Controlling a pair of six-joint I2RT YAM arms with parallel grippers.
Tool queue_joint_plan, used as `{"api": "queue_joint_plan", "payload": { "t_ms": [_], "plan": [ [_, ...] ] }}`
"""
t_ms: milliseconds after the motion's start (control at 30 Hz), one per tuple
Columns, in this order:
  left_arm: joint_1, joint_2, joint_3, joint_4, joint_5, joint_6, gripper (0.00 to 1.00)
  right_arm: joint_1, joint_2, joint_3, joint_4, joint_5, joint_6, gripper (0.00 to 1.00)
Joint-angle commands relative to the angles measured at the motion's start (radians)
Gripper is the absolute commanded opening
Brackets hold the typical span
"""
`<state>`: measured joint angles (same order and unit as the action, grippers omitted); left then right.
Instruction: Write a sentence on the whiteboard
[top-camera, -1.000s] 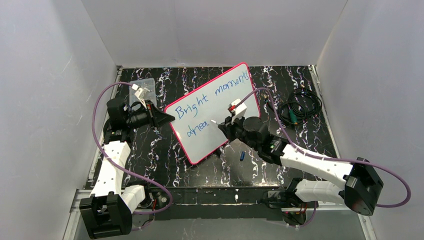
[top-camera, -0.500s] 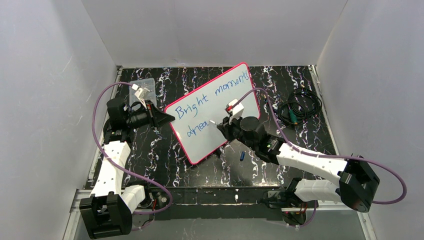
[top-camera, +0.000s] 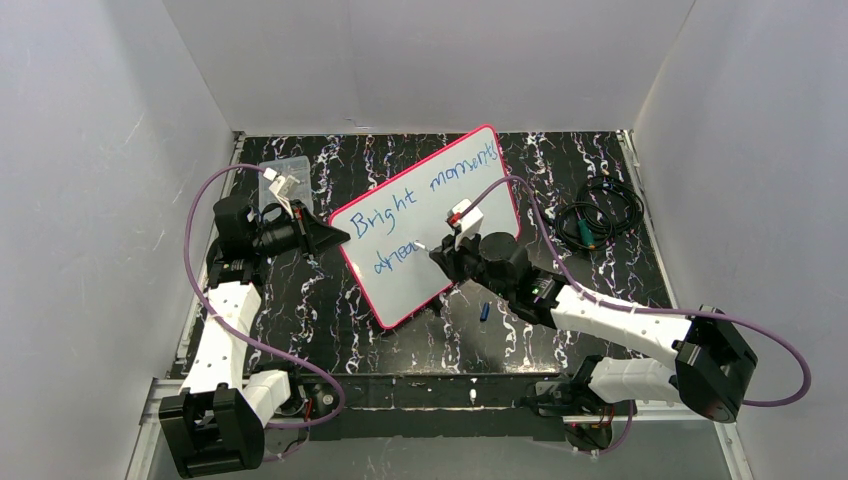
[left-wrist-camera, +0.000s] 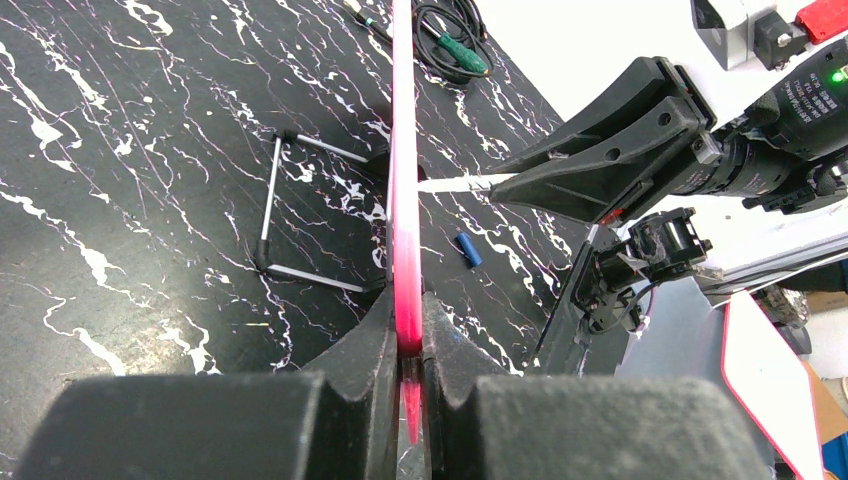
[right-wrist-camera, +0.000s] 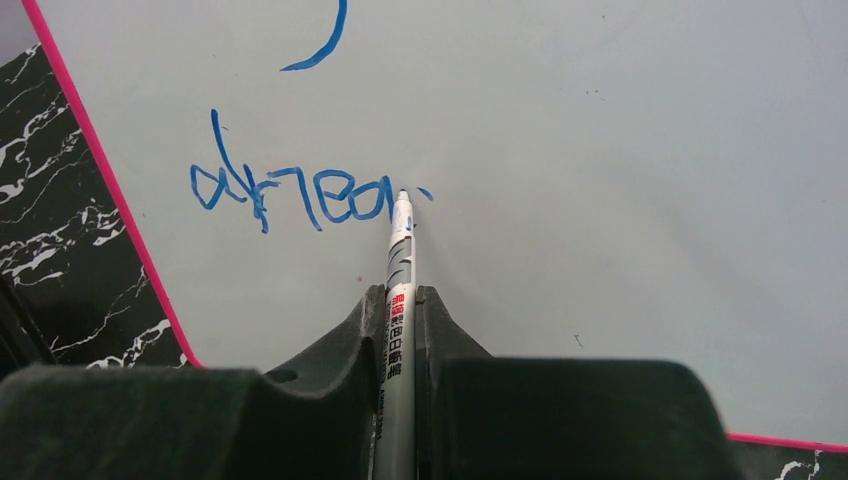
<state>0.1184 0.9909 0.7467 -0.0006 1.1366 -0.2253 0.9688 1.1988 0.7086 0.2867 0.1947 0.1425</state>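
Note:
The whiteboard (top-camera: 440, 215) with a pink-red rim stands tilted on a wire stand (left-wrist-camera: 300, 215). Blue script on it (top-camera: 425, 195) reads "Bright moments" above "drea". My left gripper (top-camera: 335, 236) is shut on the board's left edge; the rim (left-wrist-camera: 404, 200) runs edge-on between its jaws. My right gripper (top-camera: 445, 255) is shut on a silver marker (right-wrist-camera: 399, 300). The marker tip (right-wrist-camera: 402, 196) touches the board just right of the word "drea" (right-wrist-camera: 300, 195), beside a small blue mark.
A blue marker cap (top-camera: 484, 311) lies on the black marbled table in front of the board. A clear plastic box (top-camera: 284, 180) sits at the back left. Coiled black cables (top-camera: 598, 215) with a green plug lie at the back right.
My right gripper has shifted slightly left with the marker along the lower line of writing. The left arm and the board have not moved.

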Motion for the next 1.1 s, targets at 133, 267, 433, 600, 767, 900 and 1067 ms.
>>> {"api": "queue_joint_plan", "payload": {
  "t_ms": [133,267,433,600,767,900,1067],
  "plan": [
    [-0.003,-0.025,0.011,0.044,0.032,0.004,0.0,-0.002,-0.023,-0.015,-0.021,0.004,0.008,0.01],
    [-0.003,-0.024,0.012,0.044,0.033,0.004,0.0,-0.002,-0.022,-0.012,-0.049,0.041,0.008,0.01],
    [-0.003,-0.024,0.013,0.044,0.034,0.004,0.0,-0.002,-0.014,0.002,-0.037,0.067,-0.001,0.01],
    [-0.003,-0.024,0.012,0.044,0.032,0.004,0.0,-0.002,0.004,0.04,0.018,0.091,-0.008,0.01],
    [-0.002,-0.025,0.011,0.044,0.033,0.004,0.0,-0.002,0.023,0.089,0.057,0.11,-0.03,0.01],
    [-0.003,-0.027,0.011,0.044,0.033,0.004,0.0,-0.004,0.045,0.122,0.063,0.122,-0.051,0.01],
    [-0.002,-0.028,0.011,0.044,0.033,0.004,0.0,-0.004,0.06,0.127,0.069,0.119,-0.052,0.01]
  ]
}}
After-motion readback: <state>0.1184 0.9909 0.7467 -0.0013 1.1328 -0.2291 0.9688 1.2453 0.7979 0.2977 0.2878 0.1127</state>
